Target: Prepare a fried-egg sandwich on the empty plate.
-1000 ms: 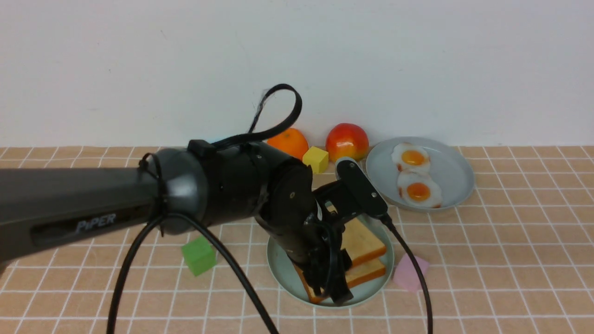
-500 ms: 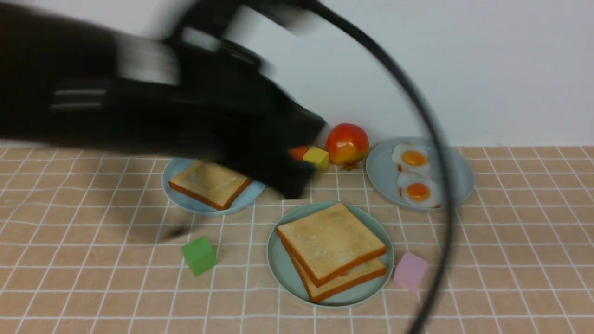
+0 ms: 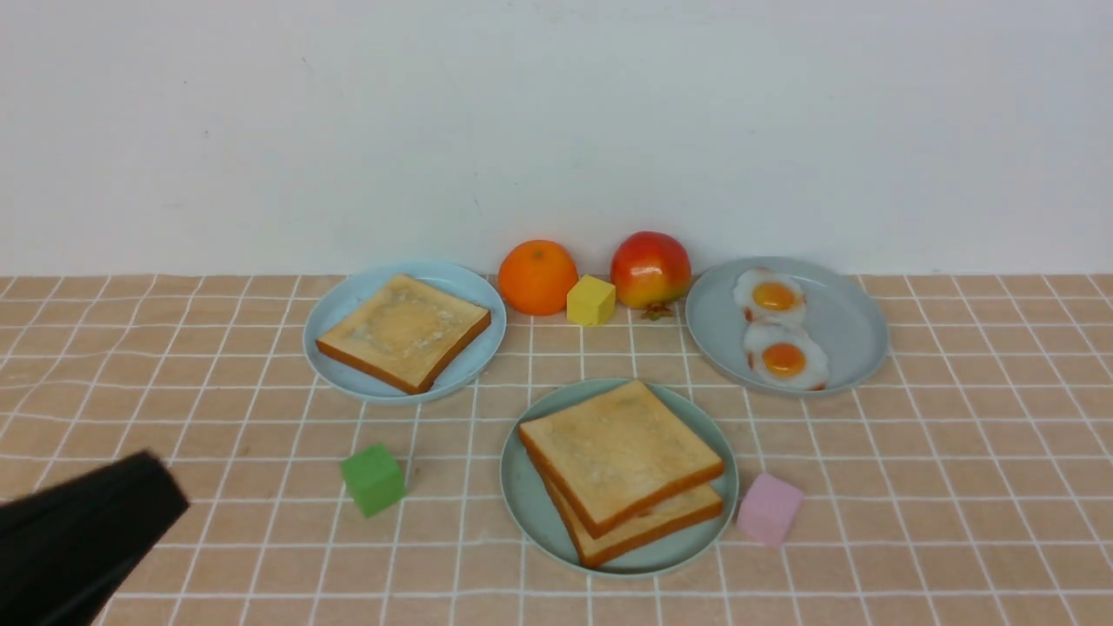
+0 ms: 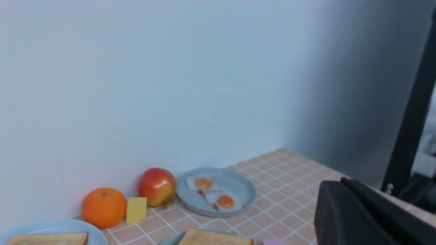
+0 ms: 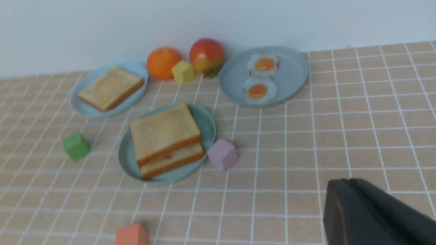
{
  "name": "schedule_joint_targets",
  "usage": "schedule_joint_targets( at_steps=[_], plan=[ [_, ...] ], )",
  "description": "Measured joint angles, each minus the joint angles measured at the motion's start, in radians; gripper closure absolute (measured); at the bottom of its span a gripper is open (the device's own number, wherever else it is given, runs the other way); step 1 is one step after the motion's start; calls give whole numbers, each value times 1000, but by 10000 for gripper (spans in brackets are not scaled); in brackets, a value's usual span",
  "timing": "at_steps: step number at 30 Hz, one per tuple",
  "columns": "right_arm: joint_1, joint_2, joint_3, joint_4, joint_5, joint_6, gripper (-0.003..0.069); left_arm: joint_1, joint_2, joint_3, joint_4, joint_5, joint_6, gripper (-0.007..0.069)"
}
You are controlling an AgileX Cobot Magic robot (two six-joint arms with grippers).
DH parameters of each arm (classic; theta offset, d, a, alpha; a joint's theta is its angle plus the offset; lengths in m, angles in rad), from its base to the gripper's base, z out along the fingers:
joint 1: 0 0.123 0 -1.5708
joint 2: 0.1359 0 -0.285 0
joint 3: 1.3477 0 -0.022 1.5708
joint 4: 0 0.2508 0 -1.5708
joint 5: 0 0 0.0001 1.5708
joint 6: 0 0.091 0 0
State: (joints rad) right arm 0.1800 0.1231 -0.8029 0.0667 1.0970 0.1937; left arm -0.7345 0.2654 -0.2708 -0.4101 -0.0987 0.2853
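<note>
the fried-egg sandwich (image 3: 620, 470) sits stacked on the mint-green plate (image 3: 524, 502) in the middle front of the tiled table (image 3: 956, 487), two toast slices one over the other with a pale sliver showing between them in the right wrist view (i take that for the egg, though it is small and soft). by the look of it the building step is done and what is in hand is the arms being clear of the work; the next move, if any, calls only for parking both arms away from the plates without brushing the stack.

the left gripper (image 3: 83, 530) shows as a dark blur at the low left corner of the front view, well apart from the sandwich, and i cannot tell whether its jaws are apart or together. the right gripper (image 5: 371, 214) is only a dark shape at the edge of its own camera, also well apart from the plate; its state i cannot tell either. neither holds anything that i can see.

a lone toast (image 3: 404, 332) lies on the pale blue plate (image 3: 474, 287) at back left, and two eggs (image 3: 781, 339) on the grey-blue plate (image 3: 848, 322) at back right.
</note>
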Motion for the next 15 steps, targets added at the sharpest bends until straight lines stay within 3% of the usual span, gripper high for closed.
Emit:
schedule_joint_targets(
  at_steps=[6,11,15],
  plan=[
    [0,-24,182,-7,-297,69,659,0,-35,62,-22,-15,-1,638],
    [0,-24,373,-15,-619,74,657,0,-35,92,-22,1,-1,638],
    [0,-23,501,-18,-773,74,654,0,-35,94,-22,28,-1,638]
  ],
)
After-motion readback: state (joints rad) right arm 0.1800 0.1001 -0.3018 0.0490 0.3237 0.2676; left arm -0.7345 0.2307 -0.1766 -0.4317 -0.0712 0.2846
